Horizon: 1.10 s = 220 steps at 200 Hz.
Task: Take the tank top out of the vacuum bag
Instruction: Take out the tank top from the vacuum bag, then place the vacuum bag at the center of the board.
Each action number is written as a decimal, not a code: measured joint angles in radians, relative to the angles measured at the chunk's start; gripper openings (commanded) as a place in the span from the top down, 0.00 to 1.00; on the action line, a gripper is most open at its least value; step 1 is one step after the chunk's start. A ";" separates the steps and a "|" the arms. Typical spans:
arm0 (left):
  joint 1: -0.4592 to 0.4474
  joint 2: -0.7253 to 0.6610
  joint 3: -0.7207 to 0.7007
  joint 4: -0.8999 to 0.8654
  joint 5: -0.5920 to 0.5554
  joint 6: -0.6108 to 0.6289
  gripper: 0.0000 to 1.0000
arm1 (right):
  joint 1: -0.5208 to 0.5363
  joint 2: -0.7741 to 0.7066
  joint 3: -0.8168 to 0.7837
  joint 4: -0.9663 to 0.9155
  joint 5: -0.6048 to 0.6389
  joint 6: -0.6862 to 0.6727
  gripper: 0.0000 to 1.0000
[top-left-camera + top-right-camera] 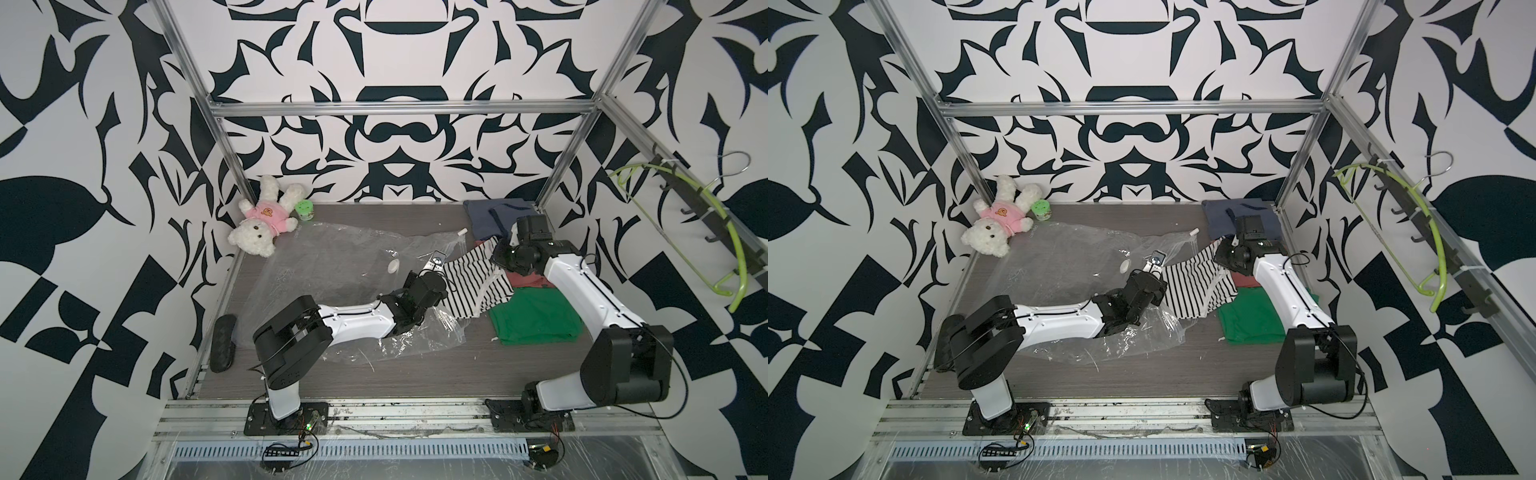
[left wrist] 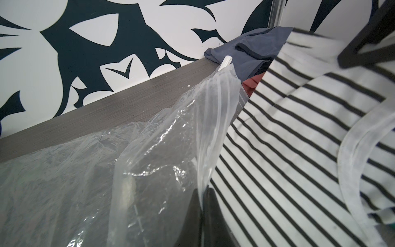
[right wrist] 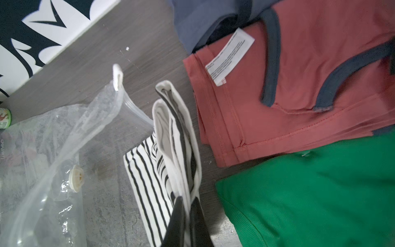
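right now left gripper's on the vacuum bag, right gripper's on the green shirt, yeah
Not the green shirt: the right wrist view shows the right gripper shut on the striped tank top. The left gripper does pinch the vacuum bag.

The striped tank top (image 1: 478,282) lies at the clear vacuum bag (image 1: 332,266) edge, beside green cloth (image 1: 536,320).

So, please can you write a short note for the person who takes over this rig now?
Left end effector: shut on the zip edge of the vacuum bag.
Right end effector: shut on the striped tank top, one end raised.
Done: tank top lies mostly outside the bag, beside the green garment.
Left: its near edge seems to overlap the bag mouth; pull it clear and release.
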 measured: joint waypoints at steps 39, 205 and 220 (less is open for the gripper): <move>0.000 0.000 0.000 -0.020 -0.034 -0.002 1.00 | -0.019 -0.001 0.106 -0.045 0.003 -0.025 1.00; -0.003 0.036 0.053 -0.135 -0.167 -0.069 1.00 | -0.032 0.040 0.489 -0.203 0.011 -0.045 1.00; -0.004 0.036 0.043 -0.126 -0.167 -0.069 1.00 | -0.032 0.040 0.529 -0.217 0.014 -0.047 1.00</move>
